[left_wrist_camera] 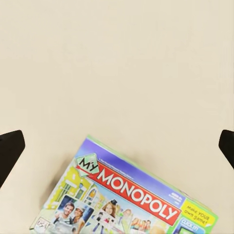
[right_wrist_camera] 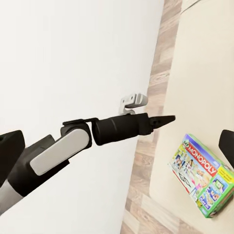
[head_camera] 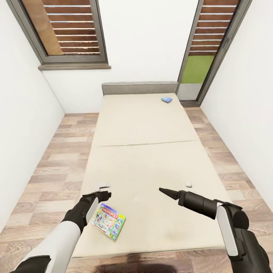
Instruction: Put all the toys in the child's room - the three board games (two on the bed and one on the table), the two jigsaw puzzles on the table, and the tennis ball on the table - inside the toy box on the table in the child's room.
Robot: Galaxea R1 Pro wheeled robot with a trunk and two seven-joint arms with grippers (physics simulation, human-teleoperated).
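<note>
Flat glossy Monopoly box (head_camera: 109, 221) on smooth cream bed (head_camera: 148, 159), left gripper (head_camera: 105, 195) beside

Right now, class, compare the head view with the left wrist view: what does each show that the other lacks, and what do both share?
Head view alone: the small blue board game near the grey headboard, both arms, the windows, the plank floor. Left wrist view alone: the box lettering "MY MONOPOLY", readable, and the left claw's dark fingertips spread at the picture's edges. Both share: the Monopoly box lying flat on the cream bed.
</note>
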